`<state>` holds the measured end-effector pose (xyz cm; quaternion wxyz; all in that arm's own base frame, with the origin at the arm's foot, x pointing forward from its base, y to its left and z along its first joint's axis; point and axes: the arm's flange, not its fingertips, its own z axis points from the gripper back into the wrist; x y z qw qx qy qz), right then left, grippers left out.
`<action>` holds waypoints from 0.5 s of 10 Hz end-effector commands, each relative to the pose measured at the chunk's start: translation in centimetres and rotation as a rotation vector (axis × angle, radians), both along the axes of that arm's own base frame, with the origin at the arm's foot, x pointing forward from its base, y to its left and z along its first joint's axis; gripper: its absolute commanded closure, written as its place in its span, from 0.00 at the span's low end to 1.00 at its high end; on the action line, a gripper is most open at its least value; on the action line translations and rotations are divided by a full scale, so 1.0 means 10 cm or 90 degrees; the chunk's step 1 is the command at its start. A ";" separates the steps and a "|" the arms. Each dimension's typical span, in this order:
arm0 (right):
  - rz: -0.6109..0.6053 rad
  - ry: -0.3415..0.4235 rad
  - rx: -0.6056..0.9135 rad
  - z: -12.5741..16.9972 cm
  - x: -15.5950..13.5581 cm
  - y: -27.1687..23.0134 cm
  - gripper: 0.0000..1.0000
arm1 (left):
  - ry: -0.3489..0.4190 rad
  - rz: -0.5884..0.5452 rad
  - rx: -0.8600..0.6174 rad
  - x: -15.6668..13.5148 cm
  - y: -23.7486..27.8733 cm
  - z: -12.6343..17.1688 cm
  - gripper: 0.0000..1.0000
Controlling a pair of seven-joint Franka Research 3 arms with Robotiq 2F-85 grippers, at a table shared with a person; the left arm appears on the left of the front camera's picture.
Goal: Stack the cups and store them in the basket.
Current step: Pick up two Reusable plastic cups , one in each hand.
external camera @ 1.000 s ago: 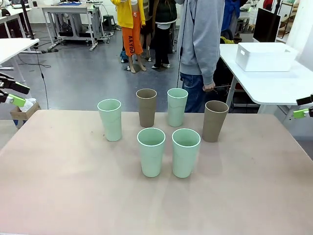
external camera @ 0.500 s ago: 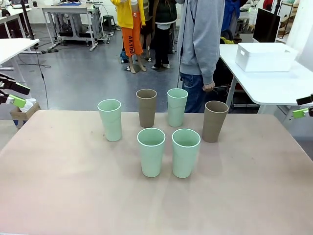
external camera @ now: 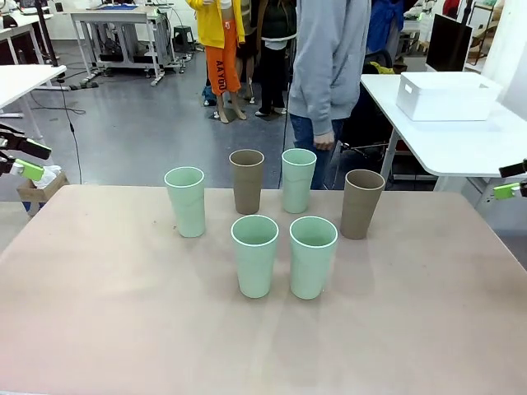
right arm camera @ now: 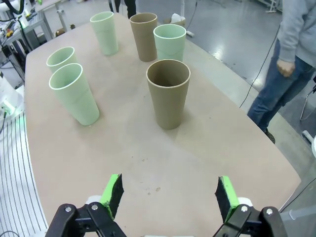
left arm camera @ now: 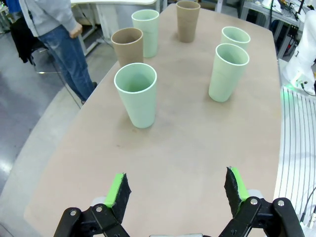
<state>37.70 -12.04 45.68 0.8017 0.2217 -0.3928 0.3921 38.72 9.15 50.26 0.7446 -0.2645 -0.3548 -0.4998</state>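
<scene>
Moved: the person (external camera: 329, 66) in the grey top is stepping toward picture left behind the table (external camera: 99, 329) compared with a second ago; cups and grippers are sitting exactly where they were.
Cups: all six are standing upright, mouths up, none nested yet. The left mint cup (external camera: 185, 202), back tan cup (external camera: 246, 181), back mint cup (external camera: 298, 179) and right tan cup (external camera: 362, 203) are forming the rear arc, with the front-left mint cup (external camera: 254, 255) and front-right mint cup (external camera: 313, 257) just beside each other.
Basket: the basket (external camera: 447, 96) is waiting on a separate side table (external camera: 461, 144), well apart from the cups.
Left gripper: the left gripper (left arm camera: 177, 185) is hovering off the table's end, fingers spread wide, holding nothing; the left mint cup is lying ahead, toward its left finger, well apart.
Right gripper: the right gripper (right arm camera: 168, 190) is likewise gaping and empty; the right tan cup is standing ahead, roughly centred between its fingers, not touching.
Risk: these tall cups are riding on narrow bases, so I'm expecting a finger clipping a rim or a neighbour to topple one, especially at the crowded front pair.
Risk two: the basket is looking far off for an easy drop.
</scene>
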 end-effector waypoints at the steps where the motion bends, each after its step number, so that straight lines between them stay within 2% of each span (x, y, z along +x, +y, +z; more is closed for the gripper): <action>1: 0.009 -0.023 0.009 -0.01 0.05 -0.02 0.00 | -0.005 -0.005 -0.006 0.00 0.00 0.02 0.00; 5: 0.009 -0.023 0.009 -0.01 0.05 -0.02 0.00 | -0.005 -0.005 -0.006 0.00 0.00 0.02 0.00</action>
